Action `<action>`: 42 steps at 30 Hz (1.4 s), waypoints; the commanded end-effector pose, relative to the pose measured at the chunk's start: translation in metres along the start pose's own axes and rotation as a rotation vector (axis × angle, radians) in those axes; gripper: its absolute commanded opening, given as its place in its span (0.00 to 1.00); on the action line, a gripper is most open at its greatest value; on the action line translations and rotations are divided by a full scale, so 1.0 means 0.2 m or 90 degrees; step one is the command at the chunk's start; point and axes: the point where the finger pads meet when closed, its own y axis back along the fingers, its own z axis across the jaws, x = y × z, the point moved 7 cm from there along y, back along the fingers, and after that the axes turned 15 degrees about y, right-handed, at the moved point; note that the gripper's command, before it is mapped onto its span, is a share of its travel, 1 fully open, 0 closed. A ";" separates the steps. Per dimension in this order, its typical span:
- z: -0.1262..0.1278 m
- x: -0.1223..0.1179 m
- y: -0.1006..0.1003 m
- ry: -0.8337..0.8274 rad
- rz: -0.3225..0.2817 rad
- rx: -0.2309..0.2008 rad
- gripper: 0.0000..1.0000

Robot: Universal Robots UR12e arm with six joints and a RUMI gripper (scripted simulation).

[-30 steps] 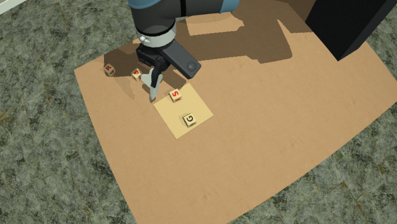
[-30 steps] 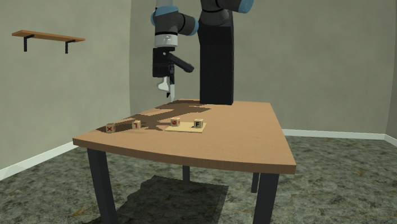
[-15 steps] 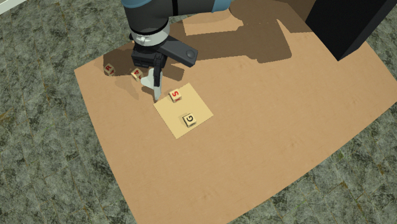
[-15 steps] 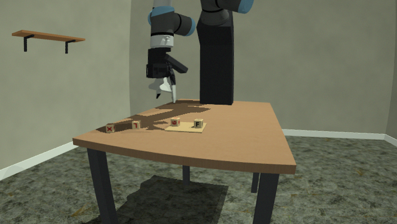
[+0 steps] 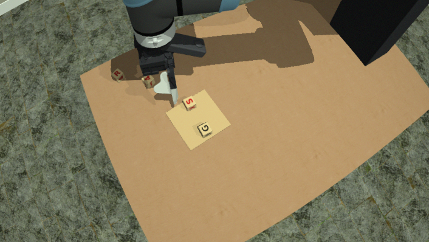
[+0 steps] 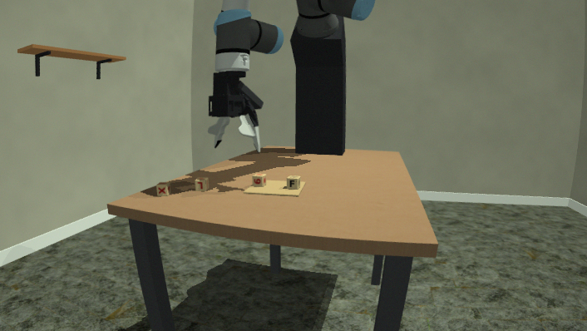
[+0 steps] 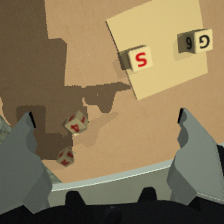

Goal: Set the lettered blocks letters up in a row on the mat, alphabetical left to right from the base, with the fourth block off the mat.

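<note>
On the mat, the S block and the G block are resting apart. Beside it, two red-lettered blocks are sitting on the wooden worktop. Above, the hand is hovering open, gripping nothing.

The gripper has turned and shifted toward the off-mat blocks; the nearer block now appears closer beside its body from above.
</note>
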 end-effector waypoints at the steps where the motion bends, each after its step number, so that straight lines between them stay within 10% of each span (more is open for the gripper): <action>1: -0.04 -0.02 0.00 0.089 0.001 -0.002 1.00; 42: -0.32 -0.23 -0.02 0.810 0.000 -0.003 1.00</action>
